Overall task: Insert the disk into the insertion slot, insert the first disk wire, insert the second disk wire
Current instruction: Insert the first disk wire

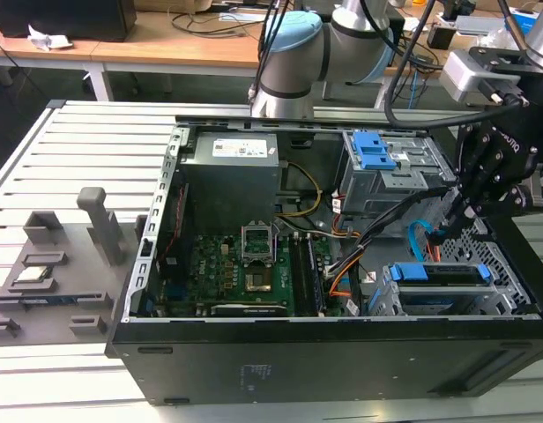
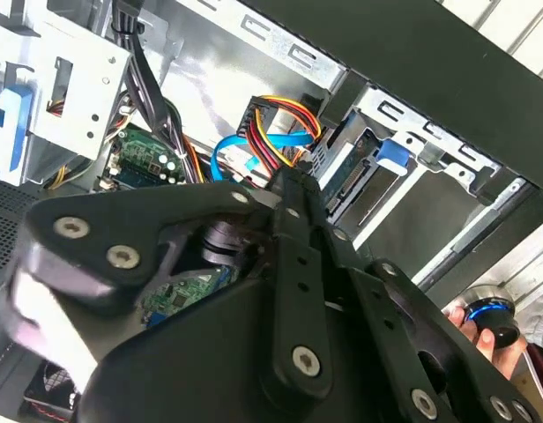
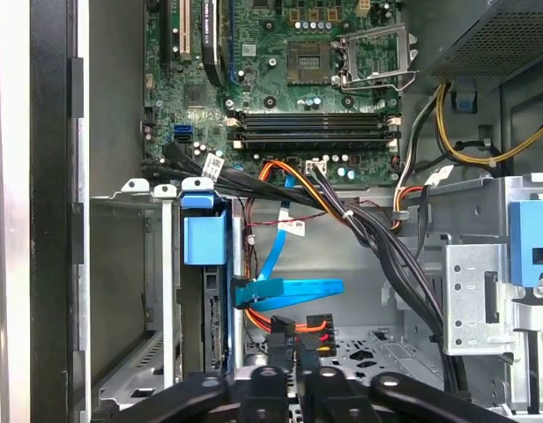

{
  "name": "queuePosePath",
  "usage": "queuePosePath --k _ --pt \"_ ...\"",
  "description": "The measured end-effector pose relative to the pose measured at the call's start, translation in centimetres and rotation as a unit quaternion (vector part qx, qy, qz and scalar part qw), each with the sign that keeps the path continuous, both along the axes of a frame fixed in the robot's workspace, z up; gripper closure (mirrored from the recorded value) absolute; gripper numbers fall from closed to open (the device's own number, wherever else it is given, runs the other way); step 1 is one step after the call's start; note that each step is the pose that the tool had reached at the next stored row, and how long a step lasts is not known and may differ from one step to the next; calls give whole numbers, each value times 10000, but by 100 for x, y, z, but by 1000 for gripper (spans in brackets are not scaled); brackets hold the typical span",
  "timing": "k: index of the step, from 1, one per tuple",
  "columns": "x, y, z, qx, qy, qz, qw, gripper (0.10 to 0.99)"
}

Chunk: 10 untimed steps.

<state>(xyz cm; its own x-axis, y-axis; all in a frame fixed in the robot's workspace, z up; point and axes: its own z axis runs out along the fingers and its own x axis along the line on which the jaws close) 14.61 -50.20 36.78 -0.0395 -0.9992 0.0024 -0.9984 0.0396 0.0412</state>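
Board [image 1: 245, 273] lay on the case's [image 1: 342, 352] floor, toward the exterior view's left. Right of it, the slot [image 1: 388, 300] stood in the case's near corner on the exterior view's right, and the disk [image 3: 205, 242] sat inside it in its blue frame. Beside the slot's open end, the second wire [image 3: 293, 286] curved past the first wire [image 3: 293, 330]. Over that corner the gripper [image 3: 295, 366] hung, its fingers pinching the first wire's black plug. Whether the second wire's plug was seated in the disk could not be told.
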Motion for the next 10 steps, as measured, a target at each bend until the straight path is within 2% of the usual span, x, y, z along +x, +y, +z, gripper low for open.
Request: queuePosePath --k 2,3,4,10 --pt "0 0 0 0 0 0 10000 788" --pt "0 0 0 0 0 0 10000 788" --pt "0 0 0 0 0 0 10000 725" --pt "-33 1 -88 -111 0 -4 9999 725"
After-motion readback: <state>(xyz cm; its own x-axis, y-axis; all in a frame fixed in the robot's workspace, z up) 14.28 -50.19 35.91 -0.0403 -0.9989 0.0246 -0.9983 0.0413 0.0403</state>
